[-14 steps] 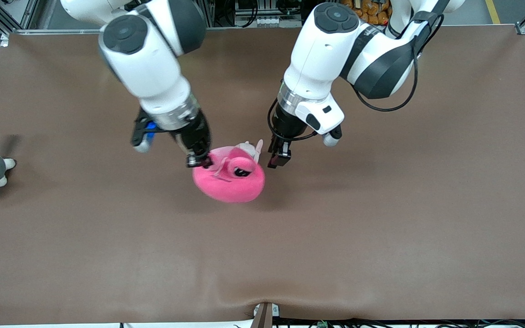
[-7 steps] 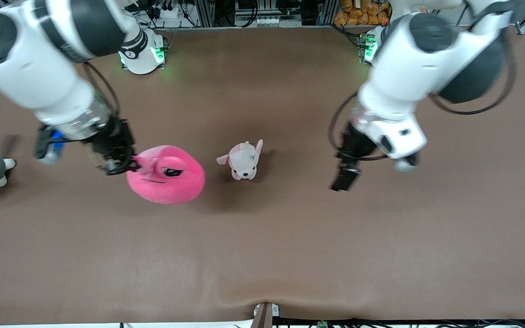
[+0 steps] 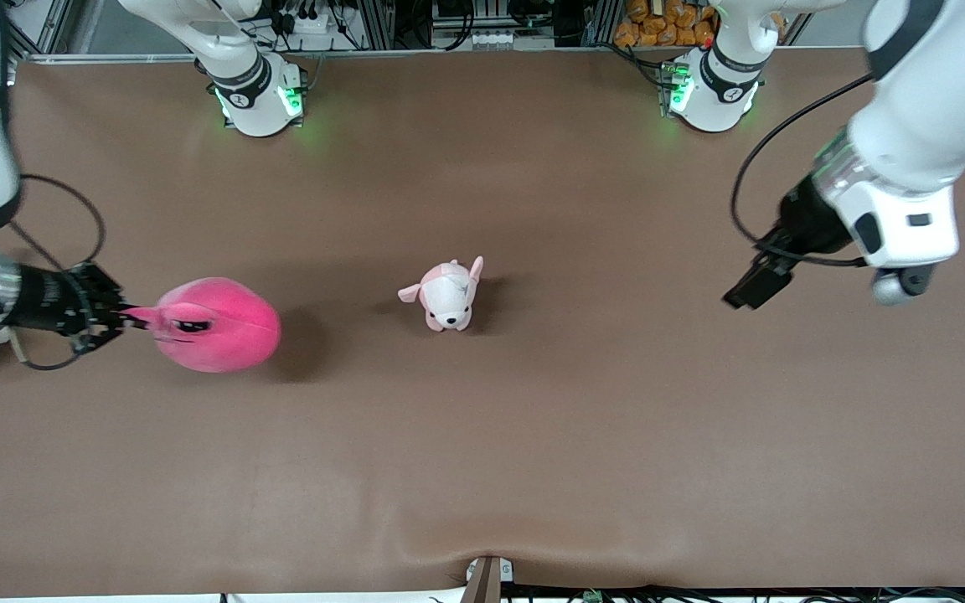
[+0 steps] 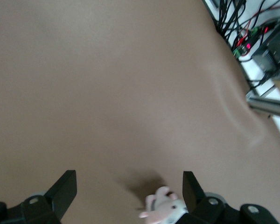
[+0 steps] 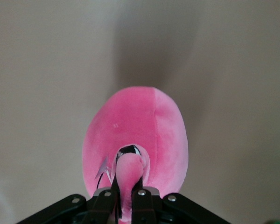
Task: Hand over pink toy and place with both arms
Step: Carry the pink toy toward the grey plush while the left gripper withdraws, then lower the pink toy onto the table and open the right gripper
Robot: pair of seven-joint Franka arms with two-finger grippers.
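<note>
Pink toy (image 3: 216,326) hangs pinched in right pincer (image 3: 118,316).

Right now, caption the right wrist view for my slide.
Right gripper shut on round hot-pink plush toy, pinching its snout above brown table.

You have two white arms (image 3: 910,126) with black joints, looped black cables, silver wrist rings, green-lit bases (image 3: 256,100) and black tools (image 3: 755,285).
</note>
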